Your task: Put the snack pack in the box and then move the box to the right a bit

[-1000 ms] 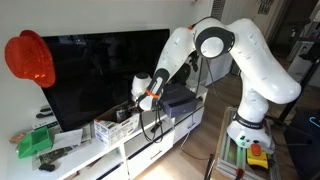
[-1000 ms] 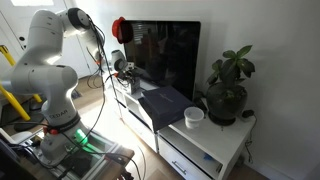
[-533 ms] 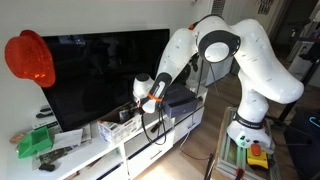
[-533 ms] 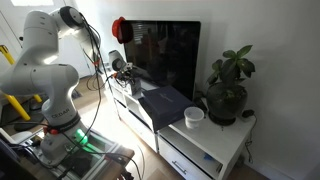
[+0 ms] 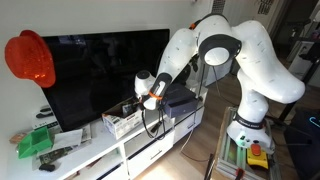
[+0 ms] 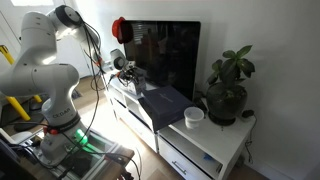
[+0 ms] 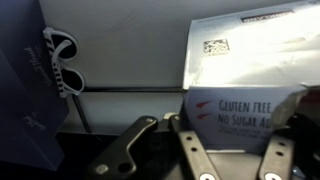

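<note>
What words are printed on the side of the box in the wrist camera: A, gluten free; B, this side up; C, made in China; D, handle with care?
A: in the wrist view, the box carries the words "gluten free" in dark print on the side facing the camera, with "no sugar" beneath them.
</note>
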Robot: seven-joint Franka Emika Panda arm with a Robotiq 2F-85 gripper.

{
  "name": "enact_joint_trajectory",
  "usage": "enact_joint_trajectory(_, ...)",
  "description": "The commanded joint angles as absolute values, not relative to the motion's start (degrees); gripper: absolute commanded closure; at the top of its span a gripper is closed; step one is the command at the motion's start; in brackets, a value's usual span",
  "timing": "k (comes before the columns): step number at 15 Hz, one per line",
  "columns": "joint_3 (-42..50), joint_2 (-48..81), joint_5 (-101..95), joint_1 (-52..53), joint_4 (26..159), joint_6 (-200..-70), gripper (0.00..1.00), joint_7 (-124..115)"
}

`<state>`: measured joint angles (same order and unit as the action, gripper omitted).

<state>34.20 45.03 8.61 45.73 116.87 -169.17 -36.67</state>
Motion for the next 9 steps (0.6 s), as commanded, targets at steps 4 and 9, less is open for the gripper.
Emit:
enact_joint_trajectory(4, 37.62, 42.66, 6.31, 47.25, 118.22, -166.82, 0.96, -40.94)
enact_joint_trajectory(9, 37.3, 41.75, 5.1, 46.52, 120.4, -167.85, 0.96, -40.13)
